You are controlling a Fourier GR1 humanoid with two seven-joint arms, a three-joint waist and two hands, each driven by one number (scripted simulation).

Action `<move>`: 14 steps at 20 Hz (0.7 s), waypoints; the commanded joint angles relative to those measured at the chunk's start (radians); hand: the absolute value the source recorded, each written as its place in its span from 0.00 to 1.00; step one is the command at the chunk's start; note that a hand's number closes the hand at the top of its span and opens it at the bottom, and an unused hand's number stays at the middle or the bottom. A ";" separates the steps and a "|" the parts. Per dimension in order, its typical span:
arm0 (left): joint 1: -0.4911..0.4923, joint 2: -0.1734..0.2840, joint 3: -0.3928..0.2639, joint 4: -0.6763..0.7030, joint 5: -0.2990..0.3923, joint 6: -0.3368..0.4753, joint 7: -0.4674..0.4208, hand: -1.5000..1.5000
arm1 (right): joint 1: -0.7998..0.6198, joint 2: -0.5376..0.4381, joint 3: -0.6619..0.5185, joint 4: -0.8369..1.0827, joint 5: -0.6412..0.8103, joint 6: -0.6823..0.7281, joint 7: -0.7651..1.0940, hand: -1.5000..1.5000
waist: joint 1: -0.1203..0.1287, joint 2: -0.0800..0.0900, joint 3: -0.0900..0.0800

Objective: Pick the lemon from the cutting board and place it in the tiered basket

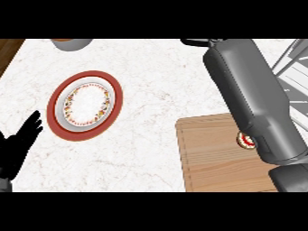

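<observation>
I can read no writing anywhere; no label, brand, number or sign shows on what I see from the head view; the plate point(84, 104) carries only a ring of small coloured specks inside its red rim, which form no letters; the cutting board point(213, 155) shows bare wood grain; the round red and pale thing point(246, 140) at the forearm's edge bears a pattern too small for me to read.

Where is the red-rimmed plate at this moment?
In the head view the plate lies on the white counter, left of centre, between the resting left hand and the cutting board.
</observation>
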 commanded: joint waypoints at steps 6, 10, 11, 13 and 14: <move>-0.034 -0.009 -0.005 0.004 -0.015 0.017 0.009 0.50 | -0.051 -0.105 -0.134 0.171 0.056 -0.209 0.001 1.00 | -0.011 0.007 0.002; 0.018 0.001 0.010 0.012 0.001 -0.018 -0.035 0.50 | -0.094 -0.209 -0.197 0.275 0.040 -0.221 -0.100 1.00 | 0.001 0.008 0.001; -0.052 -0.022 -0.006 0.016 -0.026 0.033 -0.002 0.50 | -0.082 -0.229 -0.207 0.298 0.030 -0.256 -0.152 1.00 | -0.005 0.010 0.002; 0.018 -0.016 0.002 0.017 -0.010 -0.005 -0.054 0.50 | -0.073 -0.282 -0.230 0.326 0.009 -0.272 -0.229 1.00 | -0.003 0.008 0.002; 0.003 -0.012 0.004 -0.012 -0.008 0.005 -0.009 0.50 | -0.058 -0.282 -0.264 0.302 -0.030 -0.339 -0.250 1.00 | -0.002 0.009 0.003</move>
